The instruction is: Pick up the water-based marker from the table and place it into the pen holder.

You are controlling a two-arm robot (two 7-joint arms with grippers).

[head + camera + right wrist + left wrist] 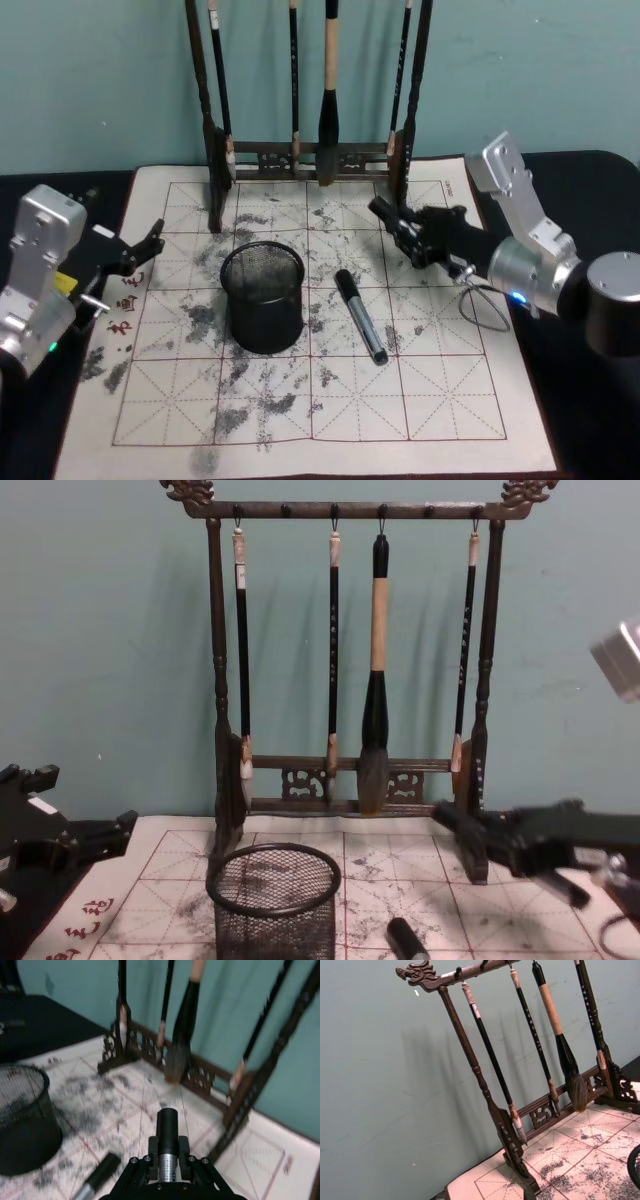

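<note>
1. The right pincer [392, 228] is hovering above the mat, just in front of the brush rack's [310, 155] right foot. Its jaws are closed on a marker, black cap pointing forward.
2. The left pincer [148, 248] is waiting at the left edge of the mat, jaws parted and empty, well apart from the task's things.
3. Another marker [360, 315] is lying flat on the cream mat of the worktop [420, 400], black cap toward the rack. It is sitting just to the right of the pen holder [262, 295] and not touching it. The right pincer is near the cap end but clear of it.
4. The pen holder is standing upright at mid-mat, and nothing is showing inside it.
5. Progress, as a judgement: the task is sitting at the carrying stage. A marker is grasped and lifted; carrying it left and releasing over the rim are remaining.
6. View comparison:
   - The head view is giving the lying marker's full length and its gap to the holder.
   - The chest view is cutting the lying marker to its cap at the bottom edge, but is giving the holder's height and the right pincer's clearance above the mat.
   - The right wrist view is placing the held marker's end low and close ahead.
   - The left wrist view is facing the rack and wall.
</note>
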